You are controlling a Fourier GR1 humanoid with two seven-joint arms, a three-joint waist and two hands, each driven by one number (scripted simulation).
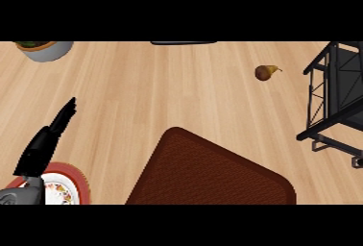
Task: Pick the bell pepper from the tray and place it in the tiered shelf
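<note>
No bell pepper shows on the tray [212, 173]; left robot hand [44, 141] rests straight-fingered, holding nothing; right unseen; expect it light, smooth, slippery.

Wood tones, dark red and black across the counter

The counter [177, 91] was pale striped wood; at six o'clock lay a dark red-brown tray [212, 173], at three a black shelf [337, 96], at eight a red-rimmed plate [67, 187] (white centre, flecked pattern), at one a brown pear [265, 72].
</note>
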